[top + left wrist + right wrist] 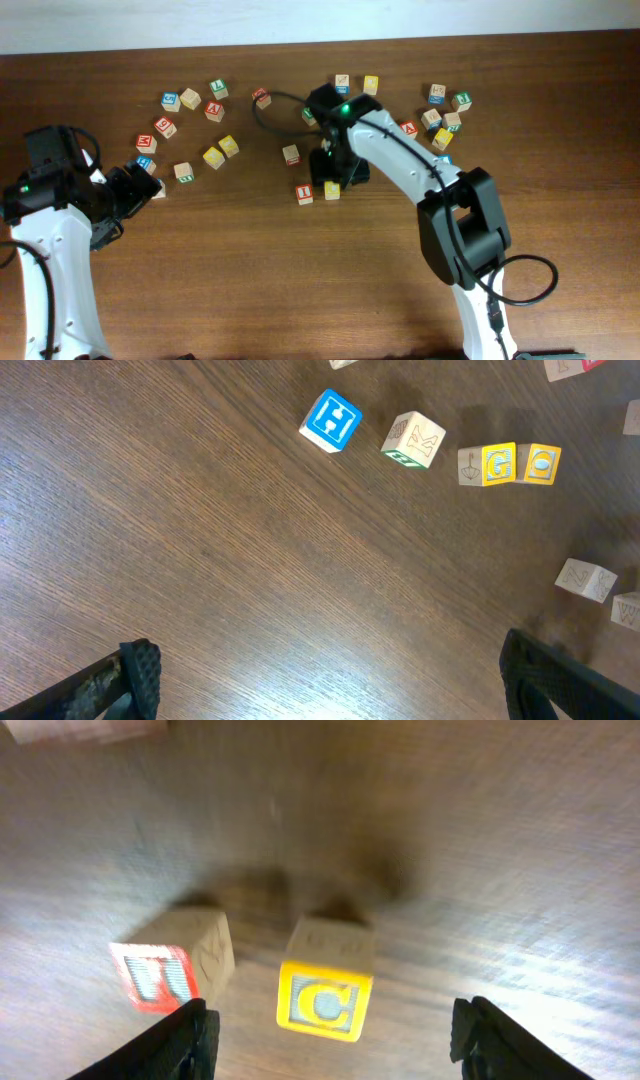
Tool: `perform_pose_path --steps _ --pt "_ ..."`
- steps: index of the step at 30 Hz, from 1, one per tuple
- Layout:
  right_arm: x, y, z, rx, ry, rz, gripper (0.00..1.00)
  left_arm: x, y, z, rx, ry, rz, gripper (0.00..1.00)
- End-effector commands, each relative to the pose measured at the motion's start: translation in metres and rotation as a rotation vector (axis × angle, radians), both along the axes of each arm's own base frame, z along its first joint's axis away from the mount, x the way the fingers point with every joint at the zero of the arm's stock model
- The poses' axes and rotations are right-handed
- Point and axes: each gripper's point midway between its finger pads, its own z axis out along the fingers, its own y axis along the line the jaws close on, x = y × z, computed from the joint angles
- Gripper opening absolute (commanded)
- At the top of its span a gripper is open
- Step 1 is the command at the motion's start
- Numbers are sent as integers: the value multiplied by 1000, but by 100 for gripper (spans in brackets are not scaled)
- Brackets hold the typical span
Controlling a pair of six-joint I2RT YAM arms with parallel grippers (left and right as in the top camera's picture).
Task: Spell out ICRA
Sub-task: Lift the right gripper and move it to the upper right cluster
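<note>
The red I cube (pixel 160 975) and the yellow-bordered C cube (pixel 325 995) stand side by side on the table, I to the left of C. They also show in the overhead view as the I cube (pixel 305 194) and the C cube (pixel 332 190). My right gripper (pixel 335 1045) hovers just above them, open, with the C cube standing free between its fingers and touching neither. A red cube that looks like an A (pixel 214 110) lies at the back left. I cannot pick out the R. My left gripper (pixel 330 680) is open over bare wood.
Loose letter cubes lie in two clusters, back left (pixel 190 98) and back right (pixel 440 115). A single cube (pixel 291 154) sits behind the I. Ahead of the left gripper lie a blue H (pixel 331 420), a green M (pixel 413 440) and a yellow G (pixel 498 464).
</note>
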Motion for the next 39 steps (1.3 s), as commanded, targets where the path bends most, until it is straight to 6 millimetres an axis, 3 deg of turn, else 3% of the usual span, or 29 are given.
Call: perform_pose_path --steps 1,7,11,13,15,16,23,27,31,39 --pt "19 -11 27 37 -29 -45 67 3 3 2 15 -3 -6 99" --pt "28 -7 44 152 -21 -45 49 3 2 2 14 -3 -7 99" --pt "59 -18 80 192 -120 -82 50 3 3 2 15 -3 -6 99" --pt "78 -27 105 218 -193 -107 60 3 3 2 15 -3 -6 99" --pt "99 -39 129 243 -269 -138 77 3 3 2 15 -3 -6 99" --pt "106 -47 135 249 -293 -154 98 3 3 2 15 -3 -6 99" --pt "120 -73 135 243 -316 -205 98 5 2 3 11 -14 -9 99" --pt "129 -93 131 131 -368 -240 98 12 -5 5 -28 -49 -26 99" --pt "130 -93 129 124 -366 -241 98 18 -5 8 -22 -75 -33 99" --pt "135 -92 131 132 -388 -240 98 44 -26 17 -2 -165 -117 99"
